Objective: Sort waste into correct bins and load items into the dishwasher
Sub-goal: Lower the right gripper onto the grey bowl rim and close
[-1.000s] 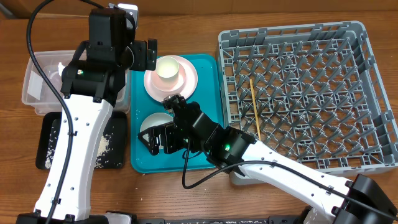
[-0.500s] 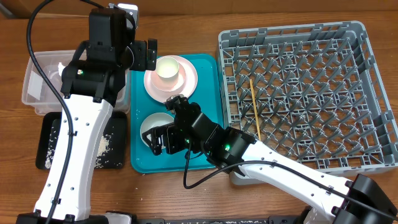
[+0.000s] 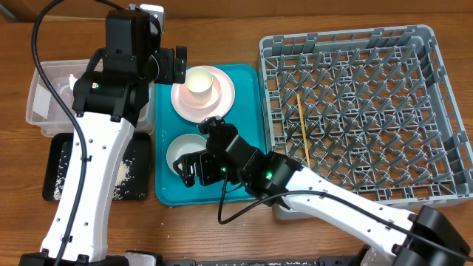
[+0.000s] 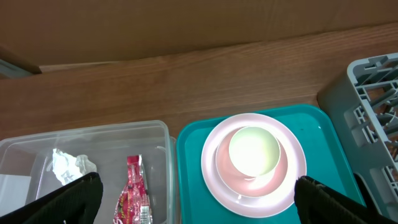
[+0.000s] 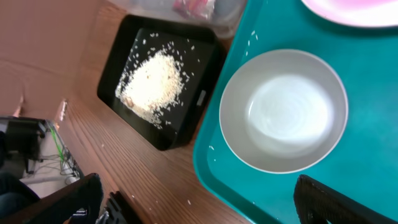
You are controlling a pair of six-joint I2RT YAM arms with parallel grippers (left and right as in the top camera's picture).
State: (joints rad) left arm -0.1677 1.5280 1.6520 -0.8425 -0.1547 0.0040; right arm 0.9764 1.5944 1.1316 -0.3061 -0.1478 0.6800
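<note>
Wooden table [image 3: 222, 15]: right gripper [image 3: 188, 168], jaws spread and empty, has crept lower, white bowl [image 5: 283, 111] now beneath them, ready for grasping; left gripper [image 3: 174, 66] likewise released.

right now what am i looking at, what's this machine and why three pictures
Two robot arms sit at a table, each with a two-finger claw (gripper). One picture looks down from above; the other two come from cameras on each wrist. The left gripper hangs open by a pink plate with a cup on a teal tray; the right gripper, open, hovers over a white bowl. A clear tub holds a tissue and red wrapper, a black tray holds rice, and a chopstick lies in the grey rack. Nothing is held.
</note>
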